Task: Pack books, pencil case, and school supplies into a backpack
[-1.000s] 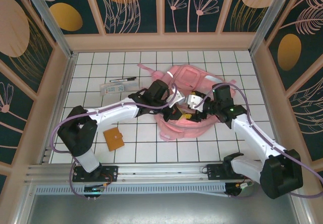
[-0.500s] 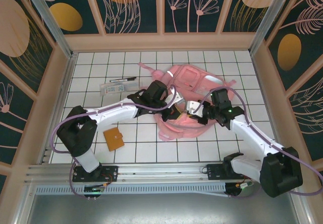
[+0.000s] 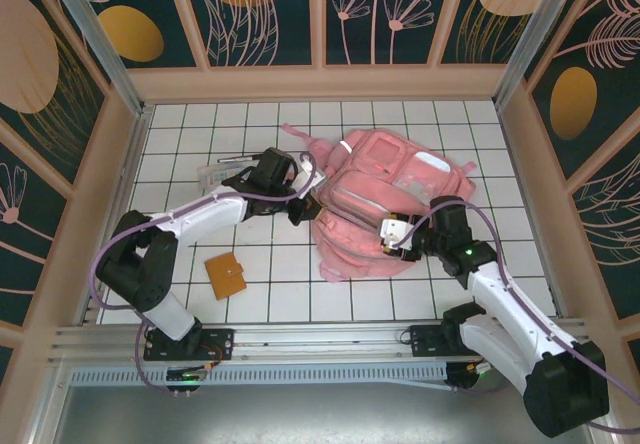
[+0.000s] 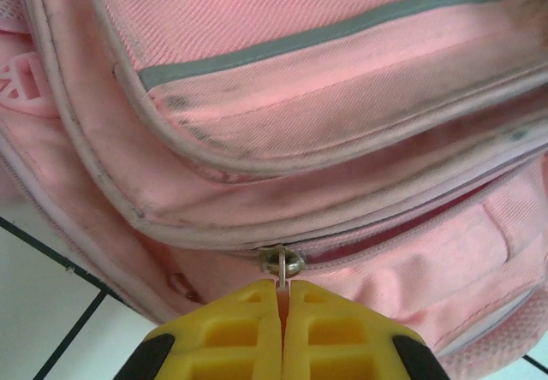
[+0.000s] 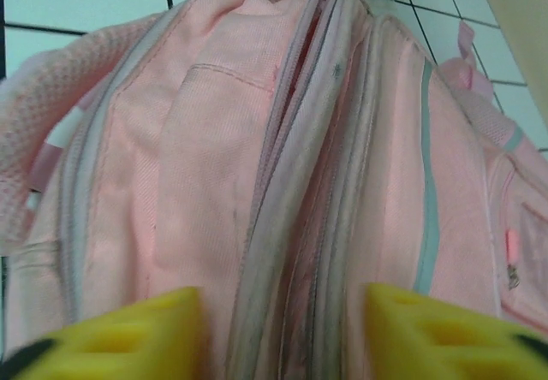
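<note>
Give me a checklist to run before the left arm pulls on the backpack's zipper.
1. Left end effector clamped on the zipper pull: ok.
2. Right end effector bracing the backpack: not ok, its jaws stand open astride the zippered edge.
3. Zipper track free of snagged fabric ahead of the slider: cannot tell.
4. Orange notebook packed: not ok, it lies outside the backpack.
5. Clear pencil case packed: not ok, it lies beside the left arm.
</note>
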Tool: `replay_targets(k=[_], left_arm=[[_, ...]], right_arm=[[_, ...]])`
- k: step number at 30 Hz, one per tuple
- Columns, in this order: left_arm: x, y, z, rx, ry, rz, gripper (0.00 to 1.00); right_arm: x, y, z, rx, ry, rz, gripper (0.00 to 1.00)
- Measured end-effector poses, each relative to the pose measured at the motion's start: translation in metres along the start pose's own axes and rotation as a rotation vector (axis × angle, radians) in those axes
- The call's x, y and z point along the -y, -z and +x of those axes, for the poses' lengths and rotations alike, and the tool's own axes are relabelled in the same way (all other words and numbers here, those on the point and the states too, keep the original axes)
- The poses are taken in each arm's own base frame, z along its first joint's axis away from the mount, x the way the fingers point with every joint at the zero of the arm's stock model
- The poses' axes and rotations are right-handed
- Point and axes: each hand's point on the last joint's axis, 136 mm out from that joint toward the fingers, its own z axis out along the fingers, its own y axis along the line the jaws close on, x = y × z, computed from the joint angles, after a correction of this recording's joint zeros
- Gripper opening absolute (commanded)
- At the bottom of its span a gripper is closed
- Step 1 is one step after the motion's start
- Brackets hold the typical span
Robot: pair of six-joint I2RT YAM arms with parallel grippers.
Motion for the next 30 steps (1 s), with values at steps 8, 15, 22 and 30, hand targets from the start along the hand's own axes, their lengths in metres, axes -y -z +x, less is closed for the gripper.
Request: replay_targets(k=[8, 15, 22, 30], left_arm=[[0.070, -0.008, -0.031, 0.050, 0.008, 0.146, 0.00], [0.095, 0.009, -0.046, 0.110, 0.082, 0.253, 0.00], [0.099, 0.008, -0.034, 0.069, 0.083, 0.278, 0.00], [0.052, 0.019, -0.031, 0.055, -0.017, 0.192, 0.00]], right_arm=[[0.020, 0.011, -0.048, 0.144, -0.221, -0.038, 0.99], [0.019, -0.007, -0.041, 0.088, -0.311, -0.103, 0.76], [0.009, -0.024, -0.027, -0.013, -0.270, -0.114, 0.14], [0.005, -0.014, -0.024, -0.056, -0.022, -0.089, 0.00]])
